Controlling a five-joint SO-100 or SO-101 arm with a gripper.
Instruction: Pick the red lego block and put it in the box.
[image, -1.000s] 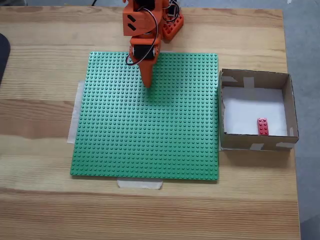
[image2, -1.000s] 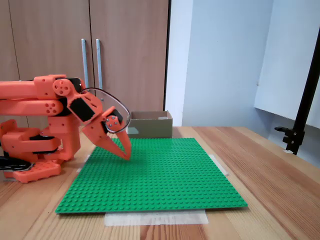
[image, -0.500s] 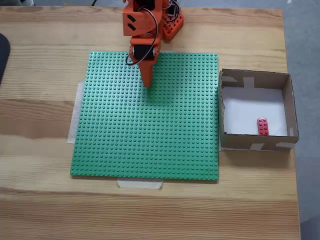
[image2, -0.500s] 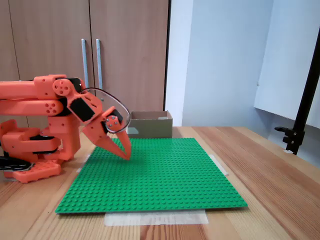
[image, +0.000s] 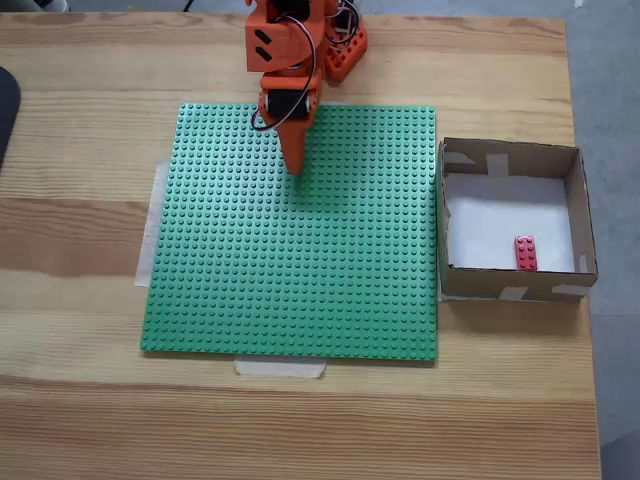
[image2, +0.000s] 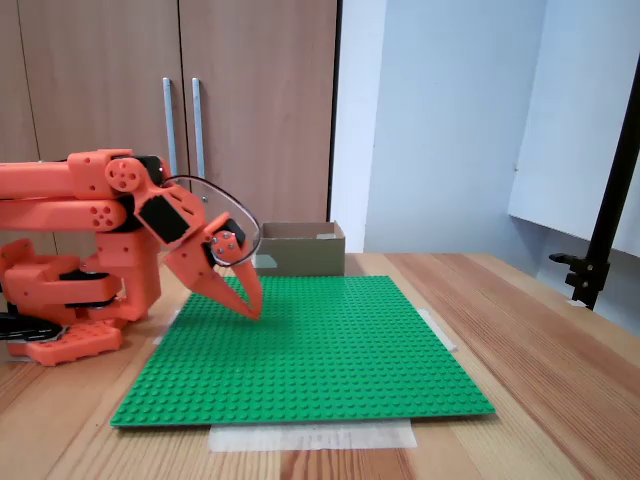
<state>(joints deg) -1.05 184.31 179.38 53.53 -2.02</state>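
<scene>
Lying in box (image: 579, 210), red lego block (image: 525, 252), green baseplate (image: 300, 270) just beside

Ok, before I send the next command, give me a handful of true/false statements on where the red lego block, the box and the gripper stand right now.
1. The red lego block lies inside the box. True.
2. The gripper holds the block. False: its fingers look shut on nothing, and the block is in the box.
3. The gripper is over the green baseplate. True; in the side fixed view its tip points down at the plate.
4. The box sits on the baseplate. False: it stands on the wooden table, beside the plate's right edge in the top-down fixed view.
5. The block rests near the box wall closest to the bottom of the top-down fixed view. True.
</scene>
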